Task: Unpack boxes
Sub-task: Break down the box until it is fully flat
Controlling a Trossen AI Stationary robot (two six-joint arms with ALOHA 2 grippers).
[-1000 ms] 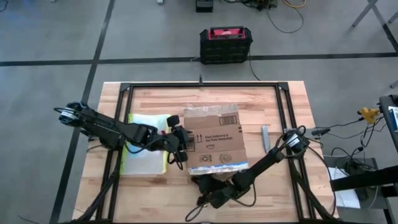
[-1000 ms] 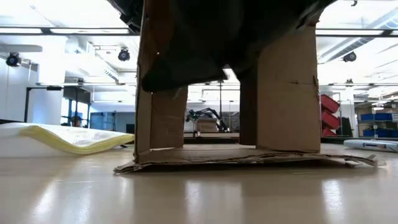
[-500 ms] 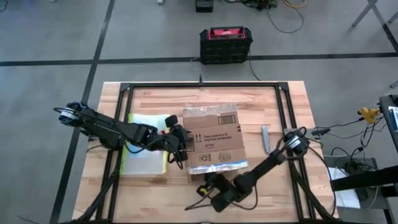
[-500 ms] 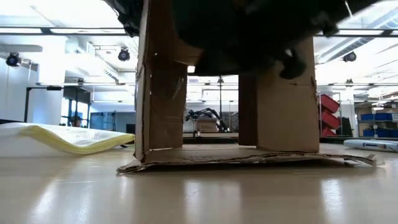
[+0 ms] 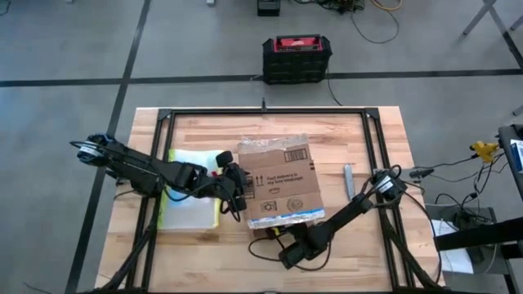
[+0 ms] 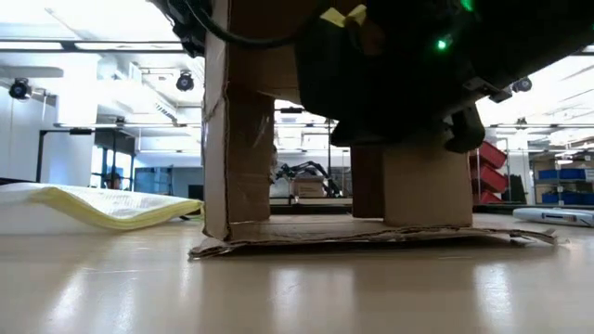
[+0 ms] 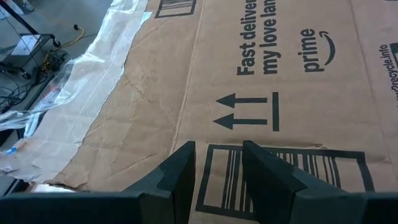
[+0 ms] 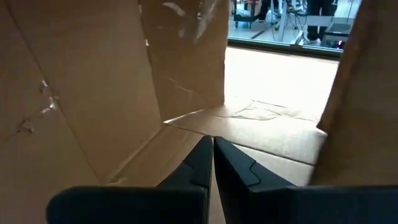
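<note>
The brown cardboard box (image 5: 278, 175) stands mid-table as a tunnel, open at its near and far ends, with its bottom flap (image 6: 371, 237) flat on the wood. My left gripper (image 5: 237, 189) reaches in from the left, open, over the printed top panel (image 7: 280, 74). My right gripper (image 5: 276, 233) is shut and points level into the box's near opening. Its wrist view shows bare inner walls (image 8: 74, 93) and floor beyond the shut gripper (image 8: 213, 146). In the low view the right hand (image 6: 399, 93) blocks much of the opening. My left gripper has its two fingertips (image 7: 180, 174) set apart on the box's top panel, at the barcode print (image 7: 219, 163) near the panel's left near corner. They slant down from the table's left side. Nothing is pinched between them. Whether my right gripper touches the box's floor, I cannot tell.
A clear, yellow-edged plastic pouch (image 5: 192, 196) lies left of the box, under my left arm. A small grey object (image 5: 348, 180) lies right of the box. A black frame rail (image 5: 270, 110) borders the table. A black and red case (image 5: 296, 57) sits on the floor beyond the far edge.
My right gripper has moved from the table's near edge toward the box's near opening. It has rolled at the wrist and tipped up toward level, staying shut. The left arm has kept its place, and the box has shifted and turned slightly, its far end to the left.
</note>
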